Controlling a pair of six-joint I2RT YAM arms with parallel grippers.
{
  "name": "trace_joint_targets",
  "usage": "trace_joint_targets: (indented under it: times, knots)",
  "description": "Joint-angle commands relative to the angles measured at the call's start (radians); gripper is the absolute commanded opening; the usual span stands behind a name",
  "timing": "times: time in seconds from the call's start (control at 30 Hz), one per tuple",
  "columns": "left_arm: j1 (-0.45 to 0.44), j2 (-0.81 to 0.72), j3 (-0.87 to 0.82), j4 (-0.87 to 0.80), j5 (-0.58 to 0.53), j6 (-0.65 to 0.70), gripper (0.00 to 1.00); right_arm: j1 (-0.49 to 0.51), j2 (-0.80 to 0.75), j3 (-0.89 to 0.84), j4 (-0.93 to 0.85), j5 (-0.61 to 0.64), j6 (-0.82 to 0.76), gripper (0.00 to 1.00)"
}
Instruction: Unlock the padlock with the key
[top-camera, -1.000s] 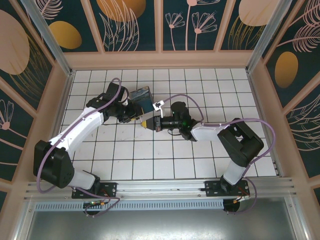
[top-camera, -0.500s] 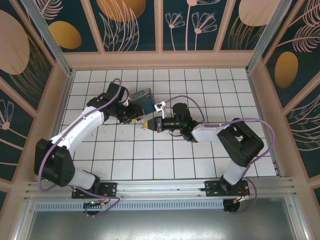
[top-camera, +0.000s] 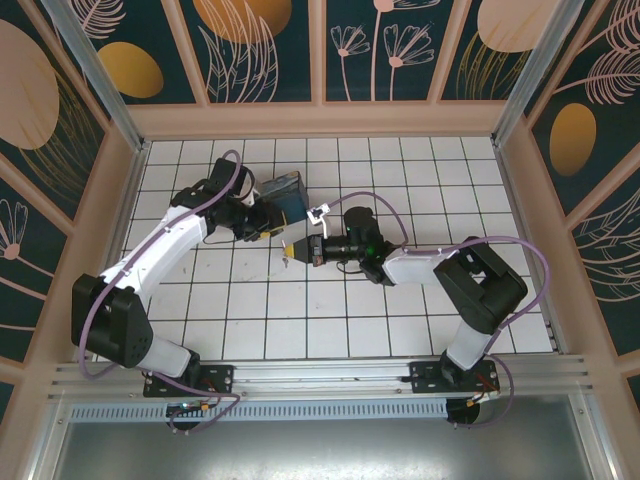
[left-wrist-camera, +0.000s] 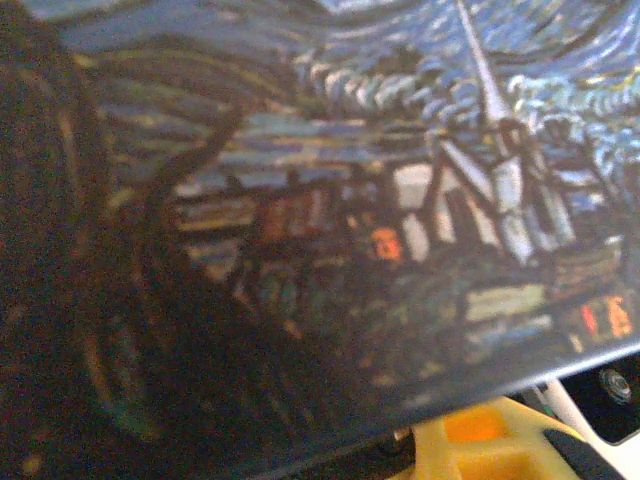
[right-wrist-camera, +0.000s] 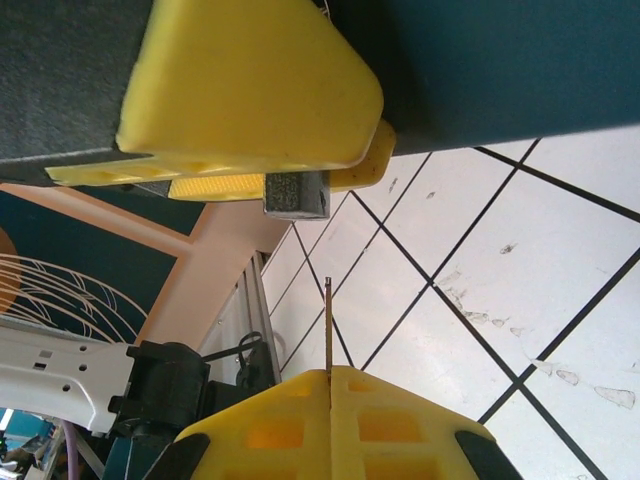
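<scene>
Top view, left gripper (top-camera: 262, 224): at the near-left corner of the blue painted box (top-camera: 285, 190), which sits on the white tiled table (top-camera: 420, 170); how its jaws stand cannot be told from here
Top view, right gripper (top-camera: 294, 250): well above the tiles; yellow tips pointing left, just beside the box and the left gripper; padlock and key too small to make out here
Left wrist view, box: its starry-night painting very close and blurred; one yellow finger (left-wrist-camera: 480, 450) pokes in under its lower edge
Right wrist view, key (right-wrist-camera: 327, 325): pinched in the right jaws, which are fully closed on it; thin blade sticking straight out from the seam between the yellow pads (right-wrist-camera: 270, 430)
Right wrist view, padlock (right-wrist-camera: 297, 194): a small grey block, shackle hidden; clamped between the left gripper's two yellow fingers (right-wrist-camera: 250, 90), jaws part-closed on it; held above the tiles, beside the dark teal side of the box
Right wrist view, gap: key tip just short of the padlock, in line with its right edge; not touching
</scene>
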Motion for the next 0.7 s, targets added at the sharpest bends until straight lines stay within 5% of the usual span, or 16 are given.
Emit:
trace_joint_targets:
  times: [0.0, 0.67]
  knots:
    - [0.006, -0.001, 0.028, 0.009, 0.015, 0.041, 0.14, 0.006, -0.024, 0.003, 0.045, -0.019, -0.017, 0.00]
    - [0.006, -0.012, 0.019, -0.006, 0.008, 0.063, 0.15, 0.010, 0.022, 0.079, 0.010, -0.027, -0.047, 0.00]
